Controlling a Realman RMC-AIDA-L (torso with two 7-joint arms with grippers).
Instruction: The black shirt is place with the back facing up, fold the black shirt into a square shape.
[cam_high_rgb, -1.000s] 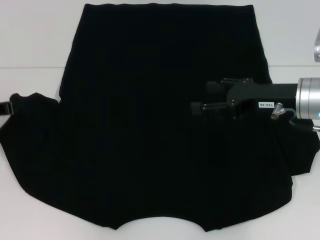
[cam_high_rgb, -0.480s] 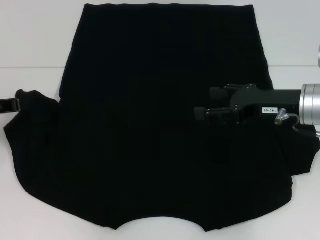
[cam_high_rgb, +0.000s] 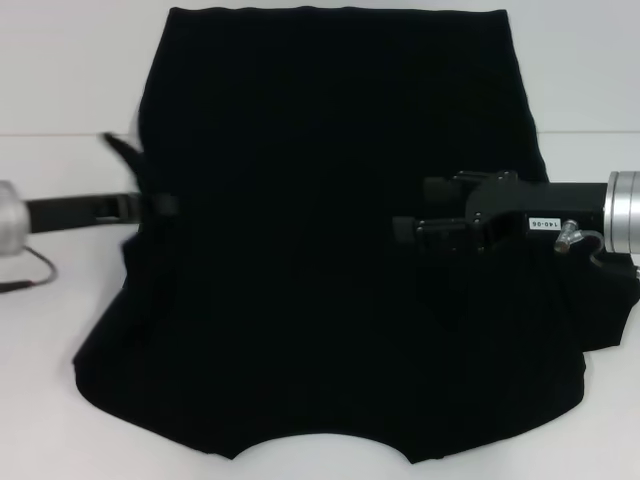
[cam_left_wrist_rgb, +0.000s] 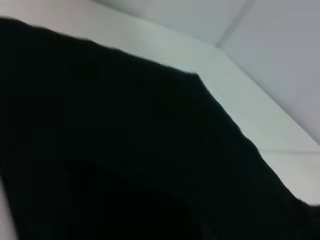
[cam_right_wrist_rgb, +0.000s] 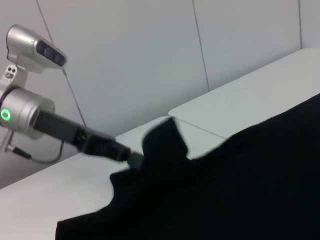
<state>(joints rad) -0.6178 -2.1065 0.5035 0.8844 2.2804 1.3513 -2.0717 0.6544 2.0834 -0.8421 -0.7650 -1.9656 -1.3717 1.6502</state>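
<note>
The black shirt (cam_high_rgb: 330, 240) lies spread on the white table (cam_high_rgb: 60, 80), plain side up, its straight hem toward the far edge and the curved neckline at the near edge. The fold is at an early stage, as far as can be judged: the sleeve on the robot's left is lifted off the table and drawn in over the body, while the sleeve on the right lies out flat past the right arm, and the long body has not been doubled over at all. The left gripper (cam_high_rgb: 150, 205) sits at the shirt's left edge, closed on a pinch of sleeve cloth that stands up in a small peak; the right wrist view shows that peak raised above the table. The right gripper (cam_high_rgb: 420, 210) hovers over the right half of the shirt with its fingers apart, holding nothing. What is left is laying the left sleeve down, bringing the right sleeve in, then folding the length to make a square. Nothing else lies on the table; the right arm itself overhangs the right half of the cloth.
</note>
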